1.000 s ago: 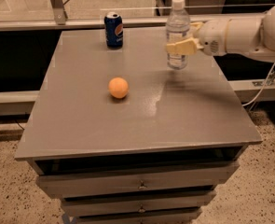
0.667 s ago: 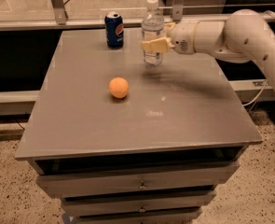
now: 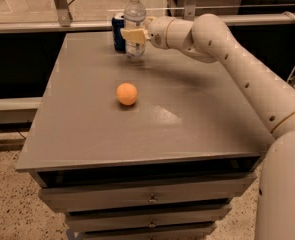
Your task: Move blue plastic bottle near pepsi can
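Observation:
The blue plastic bottle (image 3: 134, 14), clear with a white cap, stands upright at the far edge of the grey table (image 3: 187, 119). My gripper (image 3: 133, 35) is shut on the bottle's middle, reaching in from the right on a long white arm. The pepsi can (image 3: 118, 31), dark blue with a silver top, stands right behind and left of the bottle, partly hidden by it. Bottle and can are almost touching in this view.
An orange ball (image 3: 127, 94) lies on the table in front of the bottle. The table has drawers (image 3: 149, 199) below its front edge. A metal rail and frame legs (image 3: 62, 6) run behind the table. My white arm (image 3: 247, 74) crosses the table's right side.
My gripper has carried the bottle leftwards across the far side of the table, from right of centre to right beside the pepsi can.

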